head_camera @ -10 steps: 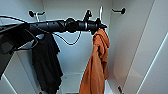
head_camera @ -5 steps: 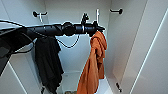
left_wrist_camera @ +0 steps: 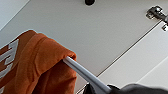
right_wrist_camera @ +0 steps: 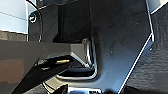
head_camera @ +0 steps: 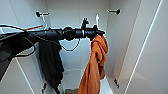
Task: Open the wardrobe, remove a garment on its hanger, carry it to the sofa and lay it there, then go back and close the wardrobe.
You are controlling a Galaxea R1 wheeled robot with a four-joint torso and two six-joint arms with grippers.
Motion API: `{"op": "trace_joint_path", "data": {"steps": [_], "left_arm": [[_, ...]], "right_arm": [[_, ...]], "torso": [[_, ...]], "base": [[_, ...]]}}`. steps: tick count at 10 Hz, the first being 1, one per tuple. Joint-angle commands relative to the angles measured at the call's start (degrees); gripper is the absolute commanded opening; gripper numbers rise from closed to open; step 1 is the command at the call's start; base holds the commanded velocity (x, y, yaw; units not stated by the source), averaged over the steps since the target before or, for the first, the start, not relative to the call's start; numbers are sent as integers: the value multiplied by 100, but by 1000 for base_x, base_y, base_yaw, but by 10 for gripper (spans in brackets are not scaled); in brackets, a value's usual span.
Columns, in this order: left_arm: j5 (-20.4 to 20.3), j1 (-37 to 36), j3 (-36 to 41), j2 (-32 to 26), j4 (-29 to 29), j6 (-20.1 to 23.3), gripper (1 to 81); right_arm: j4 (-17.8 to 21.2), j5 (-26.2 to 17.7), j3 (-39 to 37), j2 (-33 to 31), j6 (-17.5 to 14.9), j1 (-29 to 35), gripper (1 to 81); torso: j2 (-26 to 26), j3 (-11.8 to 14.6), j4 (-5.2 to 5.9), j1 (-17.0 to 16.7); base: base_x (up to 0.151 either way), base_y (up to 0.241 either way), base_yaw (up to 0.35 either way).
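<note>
Left gripper point(head_camera: 99, 32) pinching thin white hanger point(left_wrist_camera: 82, 72), so soft orange top point(head_camera: 96, 62) comes out of tall white wardrobe point(head_camera: 152, 47) (doors open). Right jaws: can't tell.

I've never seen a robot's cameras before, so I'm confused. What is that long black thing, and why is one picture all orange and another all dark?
The long black thing is the robot's left arm. The robot has wheels, a bending body and two arms. The big picture comes from a camera on its head, looking into an open white wardrobe. Inside hang an orange garment and a black garment.

The orange picture comes from a camera on the left wrist, very close to the orange garment. It shows the white hanger the garment is draped on, and the left gripper is closed on that hanger.

The dark picture comes from the right wrist camera. It mostly shows dark parts of the robot itself.
</note>
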Motion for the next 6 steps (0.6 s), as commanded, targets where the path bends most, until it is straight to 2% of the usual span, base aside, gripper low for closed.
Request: {"op": "trace_joint_path", "data": {"steps": [1, 6], "left_arm": [[-704, -1105, 66, -2, 196, 79, 10], [-818, -964, 224, -11, 196, 79, 10]], "right_arm": [[-35, -324, 46, 29, -18, 174, 811], [-35, -324, 46, 29, -18, 156, 811]], "torso": [[0, 0, 0, 0], [0, 0, 0, 0]], "base": [[-99, 0, 0], [-108, 0, 0]]}}
